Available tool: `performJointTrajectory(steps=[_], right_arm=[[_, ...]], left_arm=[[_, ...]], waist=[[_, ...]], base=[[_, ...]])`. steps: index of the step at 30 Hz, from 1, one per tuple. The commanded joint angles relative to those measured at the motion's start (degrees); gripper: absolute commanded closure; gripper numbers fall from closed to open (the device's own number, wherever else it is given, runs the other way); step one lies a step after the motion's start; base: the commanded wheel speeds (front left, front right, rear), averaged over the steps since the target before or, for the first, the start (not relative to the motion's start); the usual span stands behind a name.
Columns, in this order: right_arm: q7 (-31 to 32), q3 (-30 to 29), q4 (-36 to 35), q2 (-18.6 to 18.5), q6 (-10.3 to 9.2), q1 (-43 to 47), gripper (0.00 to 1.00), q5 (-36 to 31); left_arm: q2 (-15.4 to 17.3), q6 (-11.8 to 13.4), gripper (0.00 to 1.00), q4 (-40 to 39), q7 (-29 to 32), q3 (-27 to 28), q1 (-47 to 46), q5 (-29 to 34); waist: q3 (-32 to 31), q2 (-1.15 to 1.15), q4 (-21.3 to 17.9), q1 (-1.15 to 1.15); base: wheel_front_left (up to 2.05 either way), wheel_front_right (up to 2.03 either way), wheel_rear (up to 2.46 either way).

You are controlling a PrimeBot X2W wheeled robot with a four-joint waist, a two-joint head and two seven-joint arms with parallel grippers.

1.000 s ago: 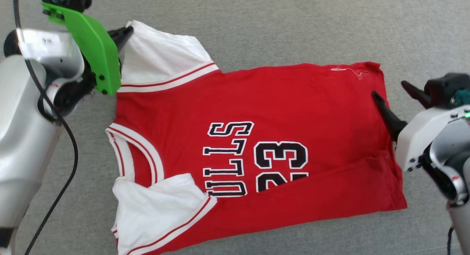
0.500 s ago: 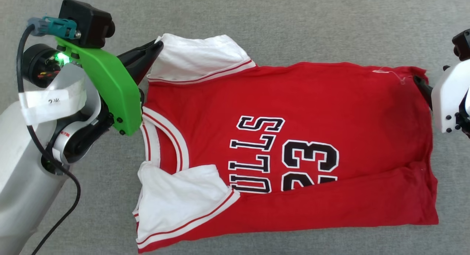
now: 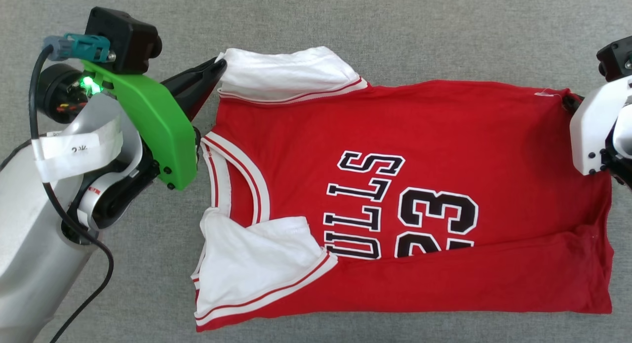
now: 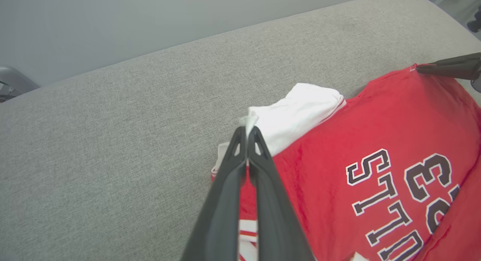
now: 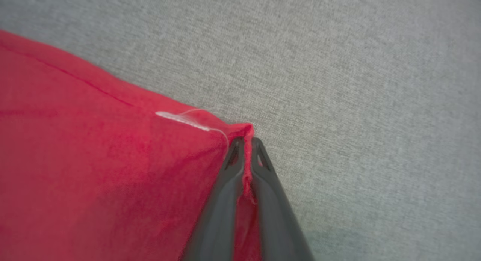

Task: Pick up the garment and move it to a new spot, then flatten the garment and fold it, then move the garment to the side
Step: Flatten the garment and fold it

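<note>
**Shirt (image 3: 414, 131) pinched at two corners**

The shirt lies flat on the gray pad (image 3: 395, 32), front side up (black letters and a big 23 show). The left gripper (image 4: 248, 128) is squeezed tight on the tip of the far sleeve (image 3: 286, 69). The right gripper (image 5: 246, 141) is squeezed tight on the far bottom corner. The near long edge looks folded over the front, but it is hard to be sure. The near sleeve (image 3: 256, 264) lies flat.
</note>
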Motion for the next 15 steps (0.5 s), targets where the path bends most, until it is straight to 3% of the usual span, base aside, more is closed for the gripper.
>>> performJointTrajectory(steps=[1, 15], right_arm=[[-0.49, 0.70, 1.72, 0.81, 0.01, 0.47, 1.00, 0.45], [-10.75, -4.41, -2.39, 1.73, 0.01, 6.92, 1.00, 6.10]], left_arm=[[0.05, 0.41, 1.00, 0.38, -0.69, 0.02, 1.35, 0.28], [-0.45, 3.00, 1.00, 2.33, -6.84, 1.57, 9.84, -1.32]], waist=[[-0.77, 0.69, -0.18, 0.00], [-10.61, 0.69, -0.36, 0.00]], base=[[0.00, 0.00, 0.00], [0.00, 0.00, 0.00]])
